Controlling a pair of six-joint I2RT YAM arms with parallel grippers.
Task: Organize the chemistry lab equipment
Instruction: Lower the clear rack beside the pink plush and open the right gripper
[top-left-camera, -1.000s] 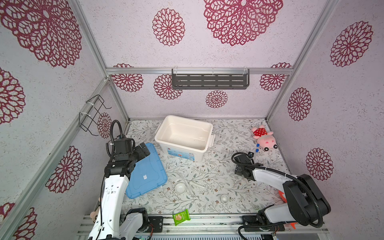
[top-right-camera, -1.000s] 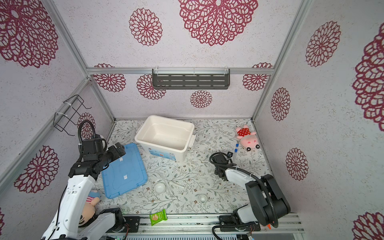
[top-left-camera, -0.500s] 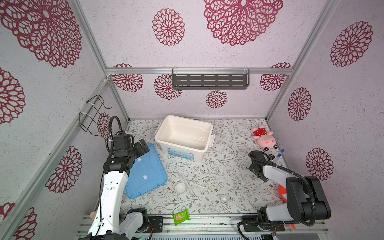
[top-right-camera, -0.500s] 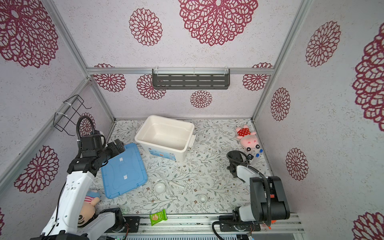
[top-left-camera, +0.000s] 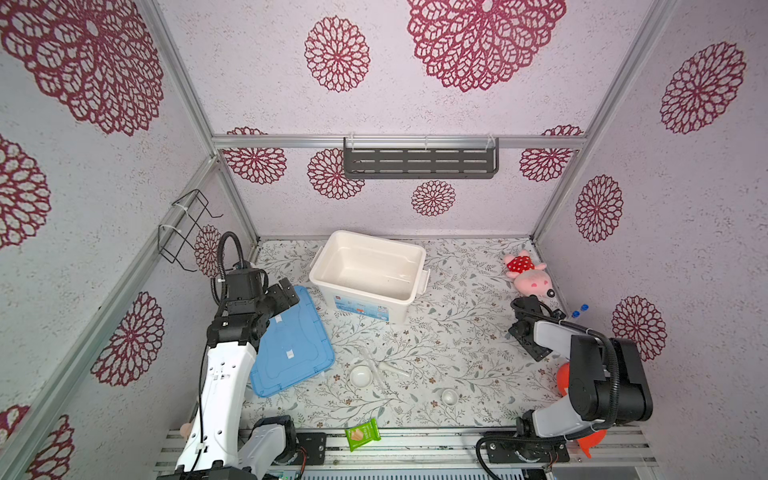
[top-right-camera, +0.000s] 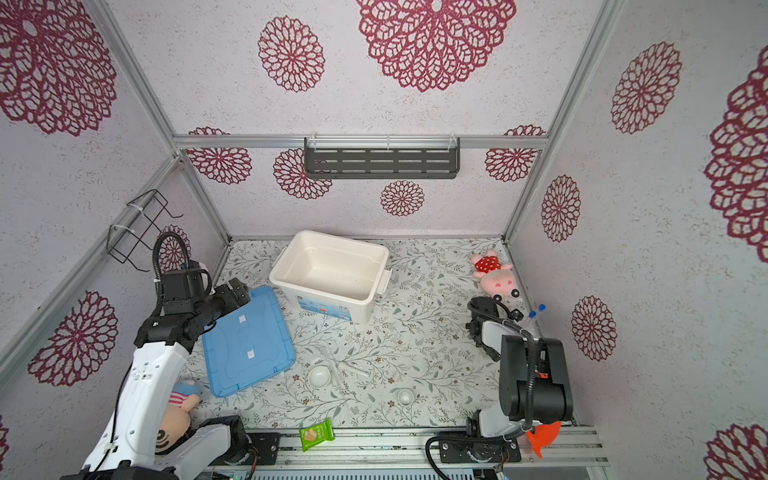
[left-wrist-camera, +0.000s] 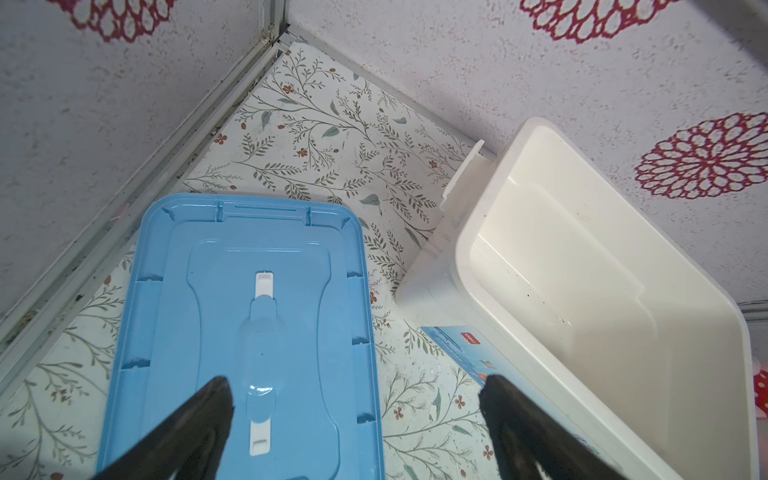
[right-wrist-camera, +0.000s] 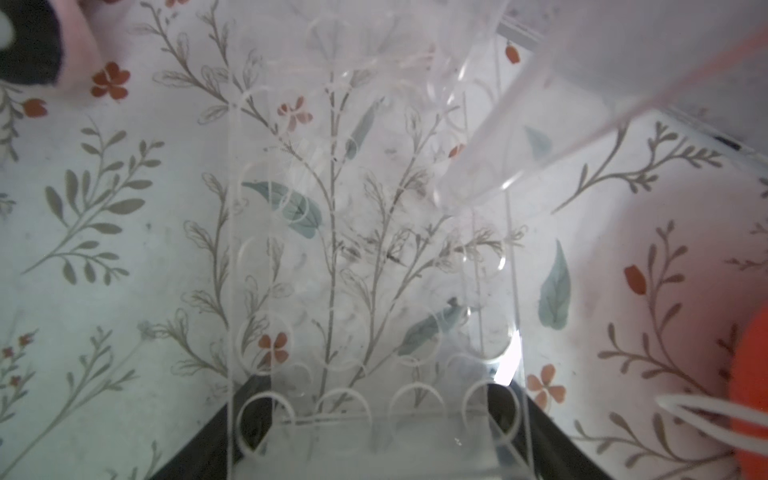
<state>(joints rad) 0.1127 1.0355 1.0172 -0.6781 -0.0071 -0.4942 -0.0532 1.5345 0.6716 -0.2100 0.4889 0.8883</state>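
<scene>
jaws: left gripper (left-wrist-camera: 355, 386) apart, empty; right gripper (right-wrist-camera: 374, 399) clamped on clear perforated plastic rack (right-wrist-camera: 374, 249). rack with 2 blue-capped clear tubes (top-left-camera: 579, 311) swung centre to right wall (top-left-camera: 648, 257); likely parking.

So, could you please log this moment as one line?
left gripper open over lid; right gripper holds rack; dishes on table

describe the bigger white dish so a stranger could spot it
Find the flat blue lid left of the open white bin. Just off the lid's near right corner, beside the clear glass tubes, sits the bigger white dish. It is wider than the other white dish, alone farther right.
</scene>
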